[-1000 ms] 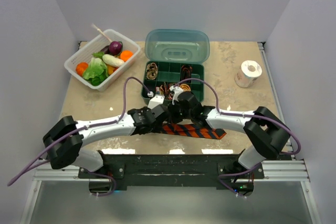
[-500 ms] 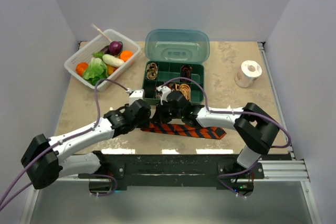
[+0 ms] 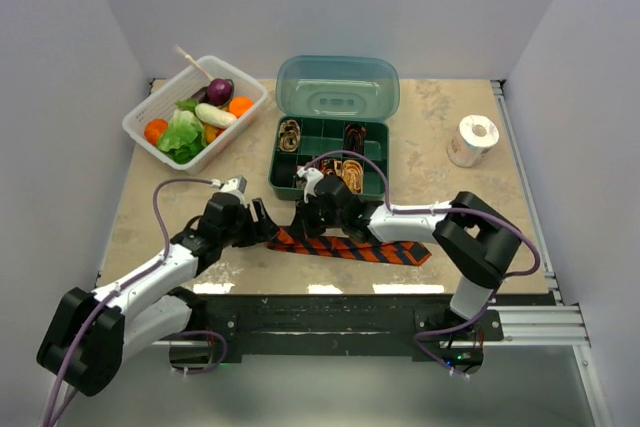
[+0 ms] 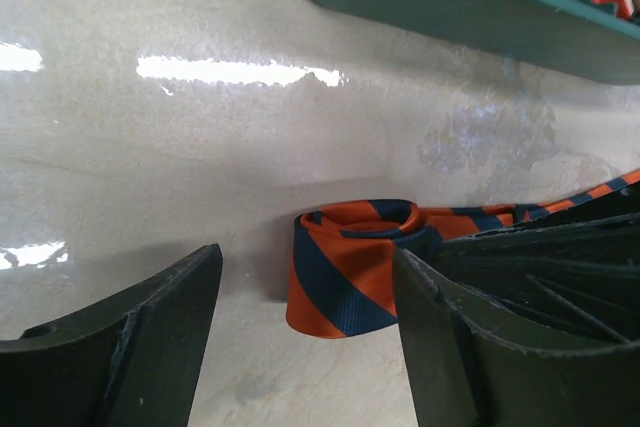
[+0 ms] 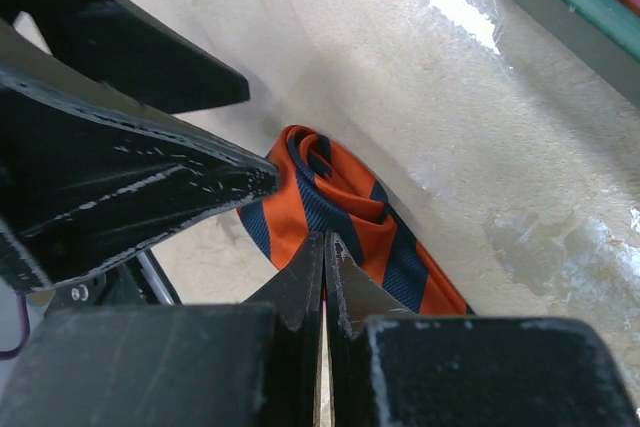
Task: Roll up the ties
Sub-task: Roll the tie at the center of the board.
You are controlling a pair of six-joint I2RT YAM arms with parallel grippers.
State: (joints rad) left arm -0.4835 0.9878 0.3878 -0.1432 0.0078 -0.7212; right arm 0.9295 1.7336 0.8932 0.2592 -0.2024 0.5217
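The orange-red striped tie lies flat on the worktop near the green box, its left end rolled into a small coil, with the left tool open just beside that coil and the right tool closed, its tips resting on the tie.

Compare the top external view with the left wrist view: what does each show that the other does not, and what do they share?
Only the top external view shows the white slatted plastic basket of vegetables, the white tape roll, and the far end of the orange-red fabric necktie with navy diagonal stripes. Only the left wrist view shows the tie's near end curled into a small loose coil, just ahead of the open left claw. Both show the tie, the teal plastic compartment box and the beige tabletop.
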